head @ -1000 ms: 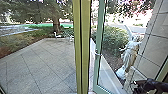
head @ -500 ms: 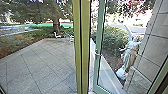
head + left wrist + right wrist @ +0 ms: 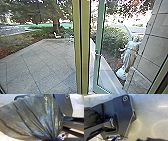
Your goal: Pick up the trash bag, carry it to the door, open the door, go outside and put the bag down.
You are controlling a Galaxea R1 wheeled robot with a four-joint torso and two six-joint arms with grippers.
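The left gripper (image 3: 53, 139) is pinching the bag (image 3: 37, 115) where its dark, shiny plastic draws together into tight folds; above the pinch it swells out, and light catches on the creases. Black crinkled plastic of the bag is also seen in the right wrist view, near the robot's own dark plate. Whether the right gripper is spread or pressed together, I cannot tell. In the head view an upright yellow-green post (image 3: 85, 50) stands in front of the robot. Left of the post lies the yard (image 3: 37, 67), paved in large pale slabs, with a bed (image 3: 12, 47) along its far left edge. Beyond the slabs, left of the post, are a tree (image 3: 56, 21) with a thick trunk and a small white chair (image 3: 57, 35). Just right of the post is the edge of the glass door (image 3: 99, 30) in its green frame, a narrow gap between the two, with a metal handle (image 3: 97, 54) on that edge. Farther right of the post, seen through the glass, come a green bush (image 3: 112, 40), then a pale statue (image 3: 130, 55), upright, and next to it a wall (image 3: 156, 32) of large stone panels.
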